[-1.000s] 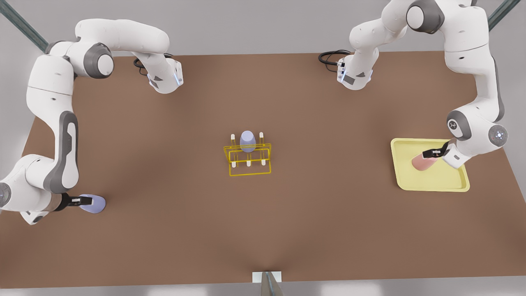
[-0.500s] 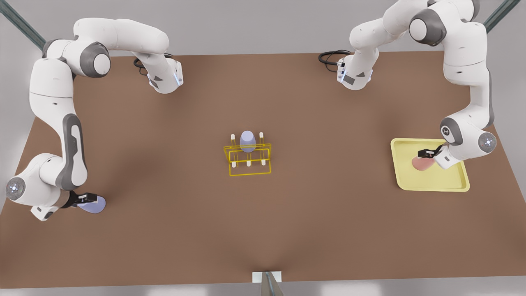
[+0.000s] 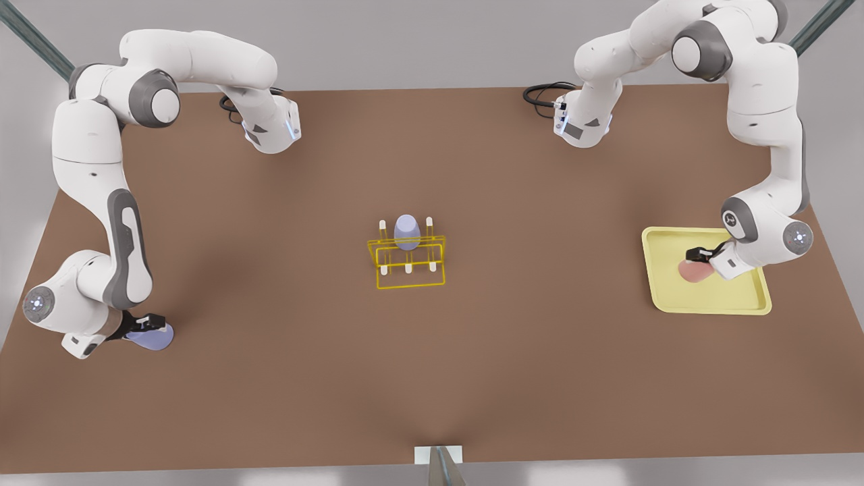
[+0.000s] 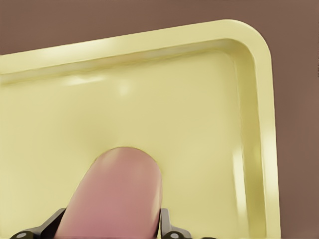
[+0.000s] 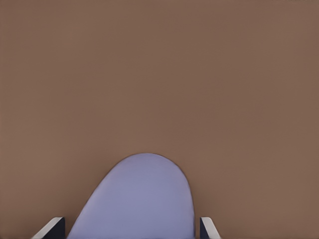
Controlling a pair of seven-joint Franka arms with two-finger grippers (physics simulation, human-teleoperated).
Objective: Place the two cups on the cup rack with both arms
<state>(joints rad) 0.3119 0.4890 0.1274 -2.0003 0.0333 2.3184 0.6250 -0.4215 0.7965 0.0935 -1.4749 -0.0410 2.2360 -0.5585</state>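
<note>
Salmon pink cup (image 3: 693,271) lies on its side on the pale-yellow tray (image 3: 709,304), at about 3 o'clock from the cup rack (image 3: 407,262) in the front view. Its long axis runs straight out from the left gripper (image 3: 699,255), and in the left wrist view the cup (image 4: 115,194) sits between the fingers (image 4: 167,225), which press its flanks. You have it clamped.

Look to 8 o'clock of the rack: the lavender cup (image 3: 152,335) lies on the bare table (image 3: 472,378), likewise pointing away from the right gripper (image 3: 147,322). The right wrist view shows that cup (image 5: 137,199) between the fingertips (image 5: 208,228); they are still open around it, with a gap on each side.

Both cups lie well apart from the rack, each with its own arm nearer. A third lavender cup (image 3: 407,232) already sits on a rear peg, so you should aim for free pegs.
</note>
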